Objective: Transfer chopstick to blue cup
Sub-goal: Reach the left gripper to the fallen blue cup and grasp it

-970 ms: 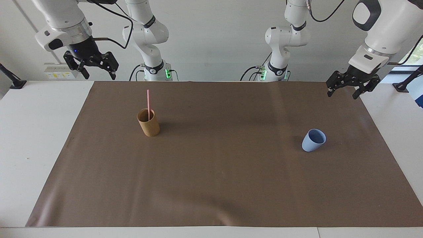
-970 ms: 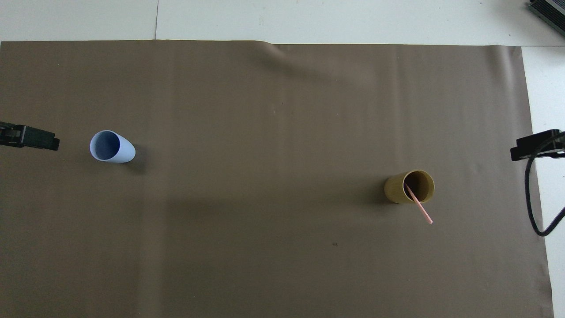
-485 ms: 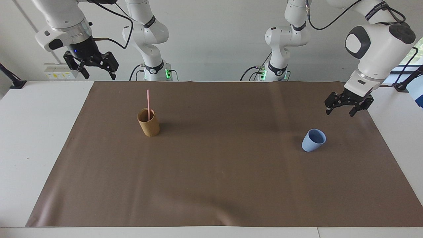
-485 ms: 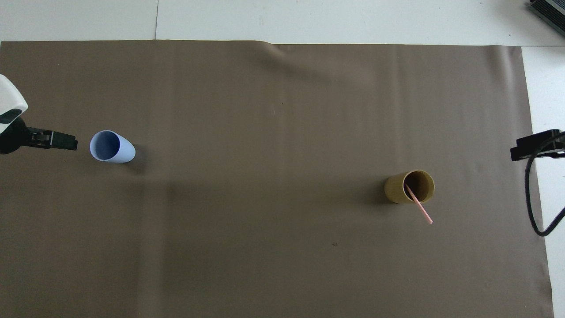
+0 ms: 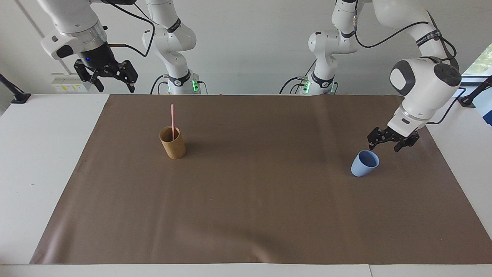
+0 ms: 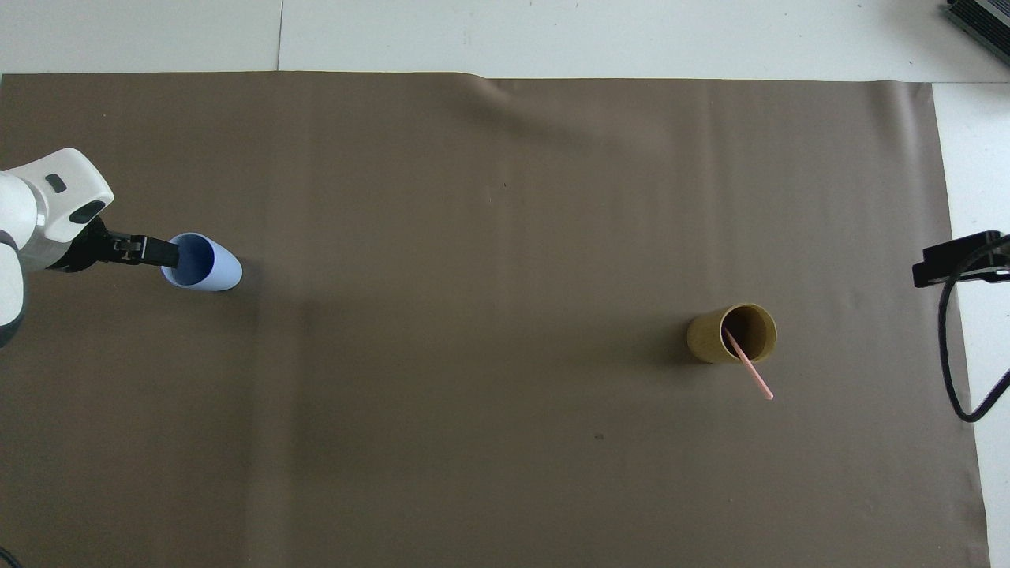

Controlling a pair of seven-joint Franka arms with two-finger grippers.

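Over brown mat (image 5: 246, 200), left gripper (image 5: 385, 144) hangs above blue cup (image 5: 364, 163), fingers spread; right gripper (image 5: 112, 82) waits, fingers spread.

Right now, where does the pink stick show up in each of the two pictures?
Facing view: the stick stands in the tan cup, toward the picture's left.
Overhead view: the stick leans out of the tan cup, toward the picture's right.
Shared landmark: the blue cup, at the other end of the brown mat.
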